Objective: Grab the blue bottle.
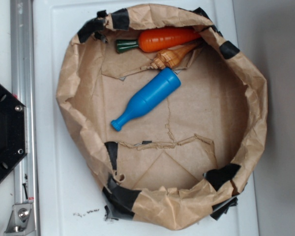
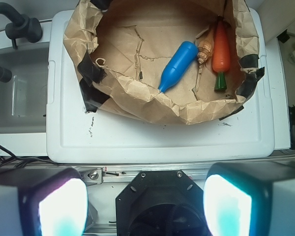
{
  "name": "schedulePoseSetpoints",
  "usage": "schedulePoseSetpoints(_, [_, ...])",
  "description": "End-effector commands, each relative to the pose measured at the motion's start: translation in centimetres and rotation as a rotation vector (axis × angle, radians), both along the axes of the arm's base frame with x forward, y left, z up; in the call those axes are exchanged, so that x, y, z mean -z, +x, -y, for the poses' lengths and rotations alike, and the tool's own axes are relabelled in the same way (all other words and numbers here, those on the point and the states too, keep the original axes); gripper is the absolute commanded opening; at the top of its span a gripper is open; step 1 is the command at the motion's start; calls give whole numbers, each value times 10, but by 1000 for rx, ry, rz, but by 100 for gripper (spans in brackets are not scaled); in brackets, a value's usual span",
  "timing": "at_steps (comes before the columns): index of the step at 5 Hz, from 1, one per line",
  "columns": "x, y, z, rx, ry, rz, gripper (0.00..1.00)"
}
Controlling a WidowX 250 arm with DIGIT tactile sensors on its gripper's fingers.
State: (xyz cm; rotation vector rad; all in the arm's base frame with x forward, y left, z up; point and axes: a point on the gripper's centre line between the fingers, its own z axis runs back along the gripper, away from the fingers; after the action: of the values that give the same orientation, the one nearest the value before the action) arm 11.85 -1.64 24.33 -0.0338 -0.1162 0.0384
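The blue bottle (image 1: 147, 99) lies flat on the floor of a round nest of crumpled brown paper (image 1: 78, 78) patched with black tape (image 1: 120, 196), which sits on a white plastic lid (image 2: 157, 140). In the exterior view its long axis runs on a slant, with the wide rounded base toward the upper right and the thin neck with its flared lip toward the lower left. In the wrist view the gripper (image 2: 145, 206) is spread wide, its two pads showing as bright blurred blocks at the bottom corners with nothing between them. From there the bottle is well ahead and slightly right of centre, with the neck end nearer the gripper, close to the near paper wall, and the base pointing away and to the right. Just beyond the bottle's base, to the right as the gripper sees it, lie a tan striped shell (image 2: 205, 48) and an orange carrot (image 2: 221, 49) with a green end, side by side against the paper wall. The shell sits near the bottle's base; whether they touch I cannot tell.
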Motion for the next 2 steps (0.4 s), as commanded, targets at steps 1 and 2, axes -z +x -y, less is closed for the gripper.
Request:
schedulePoseSetpoints(1, [0, 0, 0, 0, 0, 0, 100])
schedulePoseSetpoints(2, [50, 33, -50, -258, 211, 67, 100])
